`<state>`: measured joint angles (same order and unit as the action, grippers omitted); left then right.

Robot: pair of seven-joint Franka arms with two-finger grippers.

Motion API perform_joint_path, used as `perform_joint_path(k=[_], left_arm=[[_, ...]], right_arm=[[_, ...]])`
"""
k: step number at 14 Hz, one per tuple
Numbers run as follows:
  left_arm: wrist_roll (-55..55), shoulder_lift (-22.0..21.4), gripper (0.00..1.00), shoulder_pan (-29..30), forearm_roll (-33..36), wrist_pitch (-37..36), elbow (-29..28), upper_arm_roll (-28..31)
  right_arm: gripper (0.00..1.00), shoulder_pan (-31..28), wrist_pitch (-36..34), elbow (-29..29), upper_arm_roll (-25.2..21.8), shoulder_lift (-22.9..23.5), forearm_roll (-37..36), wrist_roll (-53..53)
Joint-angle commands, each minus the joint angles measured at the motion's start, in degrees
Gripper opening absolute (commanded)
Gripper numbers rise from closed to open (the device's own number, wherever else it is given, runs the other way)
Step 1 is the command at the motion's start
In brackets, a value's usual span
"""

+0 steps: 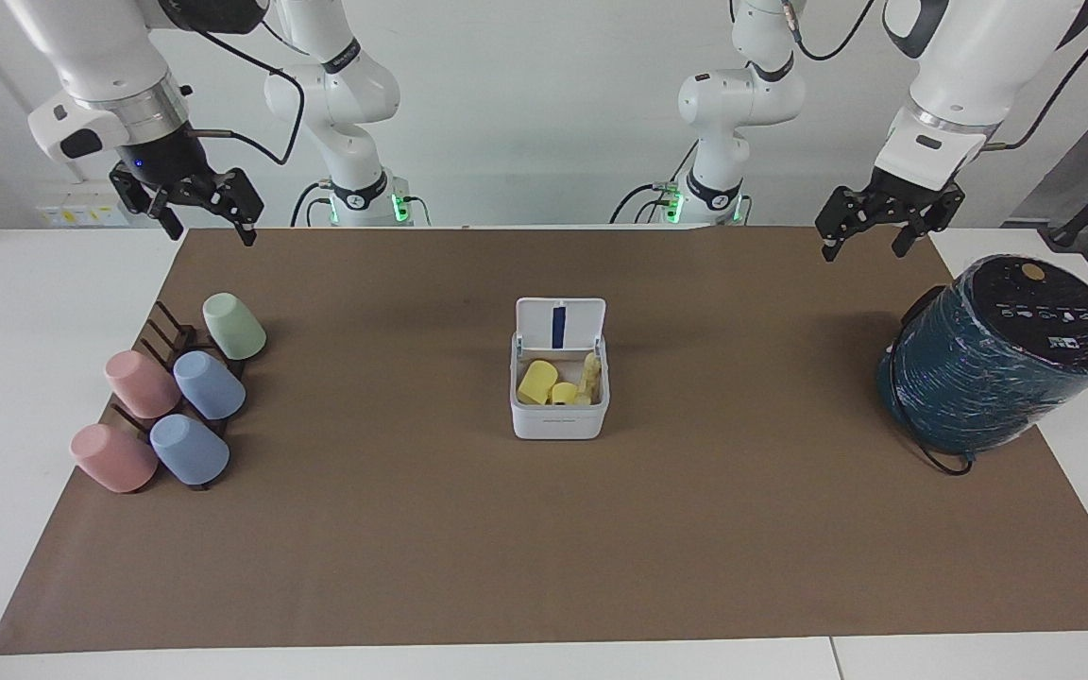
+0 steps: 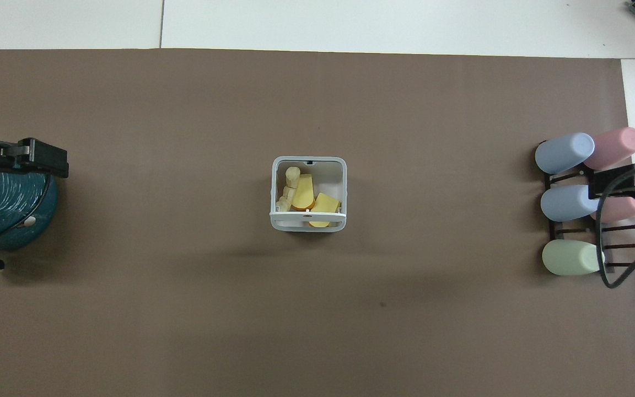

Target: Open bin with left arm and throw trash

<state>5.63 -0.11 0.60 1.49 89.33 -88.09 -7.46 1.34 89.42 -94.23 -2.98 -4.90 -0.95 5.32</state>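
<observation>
— White plastic square bin (image 1: 559, 408): where is it seen?
— Mid-mat, lid raised; three yellowish toy food pieces (image 1: 558, 382) are held inside.
— The grippers?
— Left gripper (image 1: 867, 229) and right gripper (image 1: 196, 212) are spread open, empty, raised over the table's left and right ends.

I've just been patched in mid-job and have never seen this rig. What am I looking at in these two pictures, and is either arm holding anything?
These are two white robot arms at a table covered by a brown mat. One picture faces the robots from across the table; the other looks steeply down from above their end.

The left gripper hangs over the mat's edge near the big teal wrapped cylinder. The right gripper hangs above the mat's edge near a rack of pastel cups. Both are open and hold nothing.

In the middle stands the small white bin, its lid up. The trash, three yellowish toy food pieces, lies inside it.
</observation>
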Motion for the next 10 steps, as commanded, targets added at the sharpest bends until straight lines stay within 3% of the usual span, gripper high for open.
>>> perform_joint_path(k=[1, 10], left_arm=[[-1.06, -1.91, 1.00, 0.72, -0.79, 1.29, -2.44, -0.28], [-1.06, -1.91, 1.00, 0.80, -0.78, 1.46, -2.44, -0.28]], right_arm=[[1.00, 0.07, 0.05, 0.63, 0.26, 0.24, 0.08, 0.04], [1.00, -0.29, -0.04, 0.37, 0.26, 0.15, 0.25, 0.13]])
